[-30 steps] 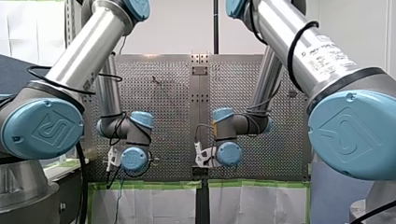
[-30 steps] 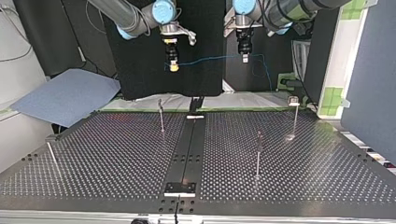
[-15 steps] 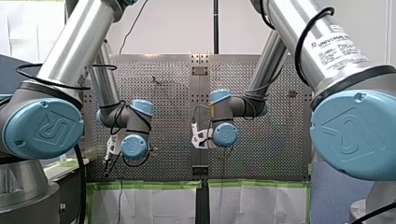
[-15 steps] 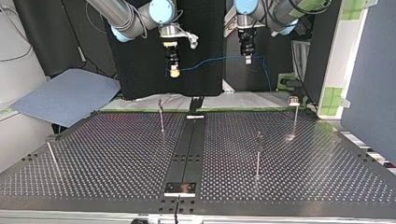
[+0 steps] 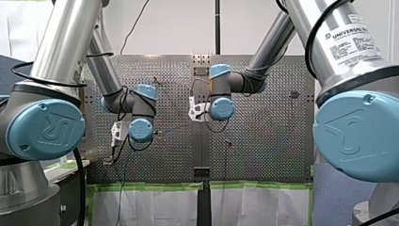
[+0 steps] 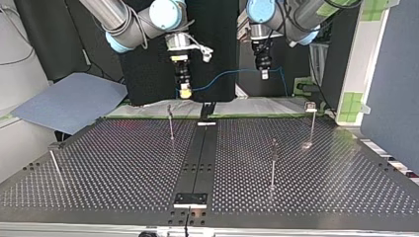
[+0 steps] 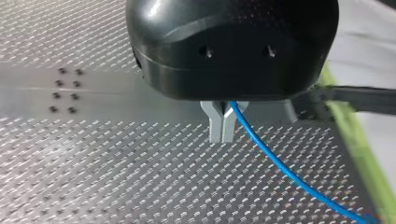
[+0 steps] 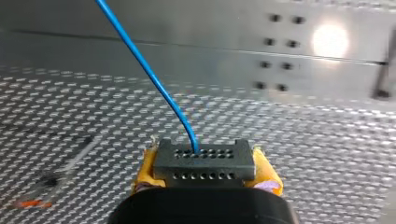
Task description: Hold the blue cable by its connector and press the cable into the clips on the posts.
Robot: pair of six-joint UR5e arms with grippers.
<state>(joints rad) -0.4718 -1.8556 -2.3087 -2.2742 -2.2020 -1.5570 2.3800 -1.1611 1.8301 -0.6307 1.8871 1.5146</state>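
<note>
The blue cable (image 6: pixel 225 78) hangs in a shallow sag between my two grippers, above the far edge of the perforated table (image 6: pixel 123 163). My right gripper (image 6: pixel 185 92), at the top view's left, is shut on the dark grey connector (image 8: pixel 204 161) with its yellow pads (image 8: pixel 145 169); the cable (image 8: pixel 149 74) leaves the connector's face. My left gripper (image 6: pixel 265 74), at the top view's right, has its metal fingers (image 7: pixel 215 122) shut on the cable (image 7: pixel 280 163), which trails off beside them. Thin posts (image 6: pixel 170 121) (image 6: pixel 273 160) (image 6: pixel 312 121) stand on the table below.
A fourth thin rod (image 6: pixel 54 165) leans near the table's edge at the top view's left. A dark centre strip (image 6: pixel 197 158) runs across the table. A blue sheet (image 6: pixel 69 101) and black cloth (image 6: pixel 148 74) lie behind the table. Slack cable (image 6: pixel 284 81) drops past my left gripper.
Both arms have come forward over the table and lower in the top view, carrying the cable with them. Both grips stay as they were.
</note>
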